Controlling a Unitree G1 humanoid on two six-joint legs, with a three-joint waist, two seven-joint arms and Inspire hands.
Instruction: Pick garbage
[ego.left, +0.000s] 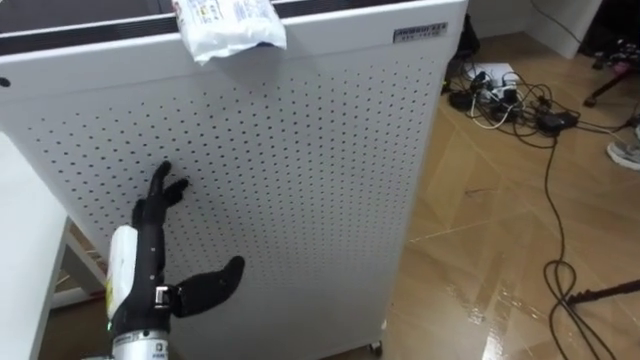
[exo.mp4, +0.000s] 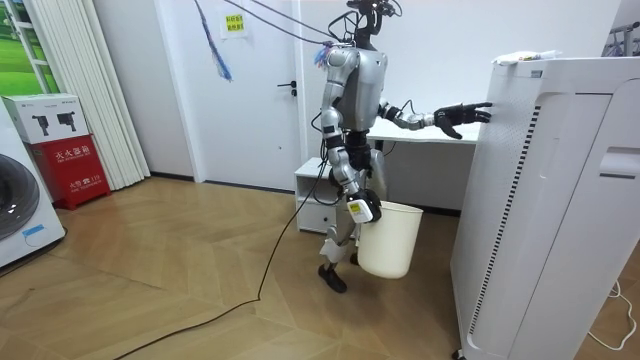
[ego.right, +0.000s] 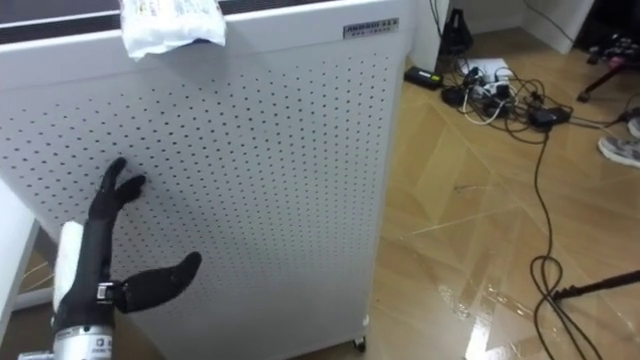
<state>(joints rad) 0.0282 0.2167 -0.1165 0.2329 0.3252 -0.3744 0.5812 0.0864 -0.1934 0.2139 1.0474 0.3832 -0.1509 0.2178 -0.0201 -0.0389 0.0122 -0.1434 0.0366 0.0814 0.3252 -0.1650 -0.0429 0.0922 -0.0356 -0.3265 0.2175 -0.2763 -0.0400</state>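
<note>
A crumpled white wrapper (ego.left: 228, 25) with print lies on the top edge of a tall white perforated cabinet (ego.left: 300, 180); the room view shows this wrapper (exo.mp4: 522, 58) on the cabinet's top. My left hand (ego.left: 155, 225) is raised in front of the perforated side, well below the wrapper, fingers straight and thumb spread, holding nothing. In the room view I stand beside the cabinet with the left hand (exo.mp4: 460, 115) stretched toward it. My right hand (exo.mp4: 363, 209) hangs at my side, curled on the rim of a white bin (exo.mp4: 388, 240).
A power strip and tangled cables (ego.left: 500, 90) lie on the wooden floor right of the cabinet, and a dark cable (ego.left: 555, 230) runs forward. A white table edge (ego.left: 20, 250) is at my left. A desk (exo.mp4: 420, 135) and drawer unit (exo.mp4: 318, 195) stand behind me.
</note>
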